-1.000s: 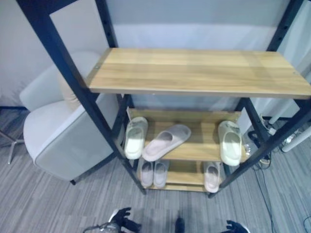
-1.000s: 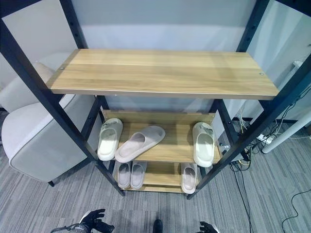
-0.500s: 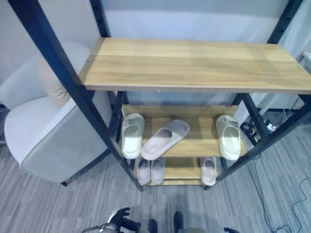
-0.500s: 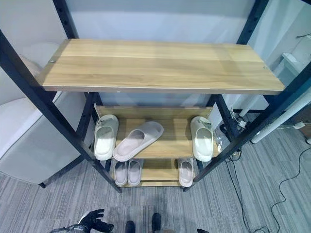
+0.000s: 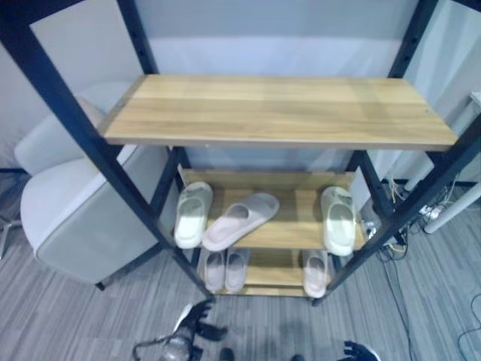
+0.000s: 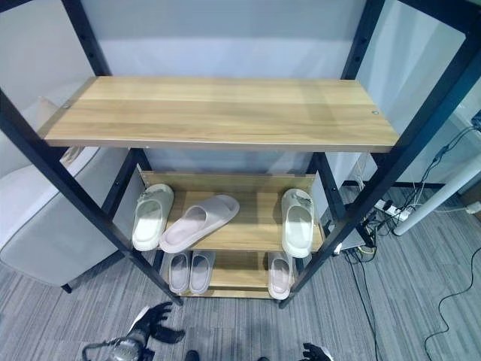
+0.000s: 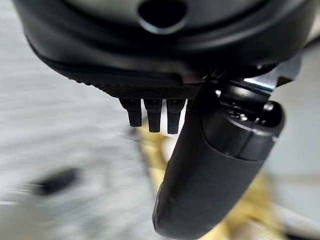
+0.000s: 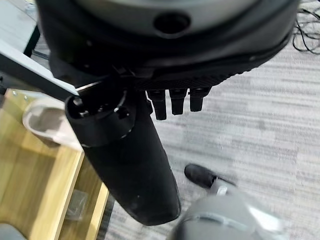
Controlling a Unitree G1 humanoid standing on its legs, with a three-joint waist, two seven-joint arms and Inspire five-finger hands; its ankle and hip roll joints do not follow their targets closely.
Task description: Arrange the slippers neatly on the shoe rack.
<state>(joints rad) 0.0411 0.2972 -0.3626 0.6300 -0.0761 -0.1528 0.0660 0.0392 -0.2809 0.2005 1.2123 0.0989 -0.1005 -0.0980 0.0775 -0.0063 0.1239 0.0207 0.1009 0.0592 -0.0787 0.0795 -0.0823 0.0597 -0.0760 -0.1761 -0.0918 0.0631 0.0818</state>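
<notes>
Shoe rack (image 5: 113, 184): black metal frame with three wooden shelves; the top shelf (image 5: 278, 110) is bare.

Middle shelf: one cream slipper (image 5: 192, 214) at the left end, lying straight; a pale pink slipper (image 5: 240, 220) just beside it, turned diagonally across the board; a second cream slipper (image 5: 338, 219) at the right end, lying straight, well apart from the others.

Bottom shelf: a pair of pale pink slippers (image 5: 225, 270) side by side at the left; a single pale pink slipper (image 5: 316, 273) at the right.

Left hand (image 5: 197, 323): low over the grey carpet in front of the rack, fingers spread and relaxed, holding nothing.

Right hand (image 8: 145, 165): low at the right, thumb extended, fingers (image 8: 172, 101) straight, empty; a slipper and shelf edge lie beyond it in the right wrist view.

Grey armchair (image 5: 71, 203): left of the rack, against the wall.
</notes>
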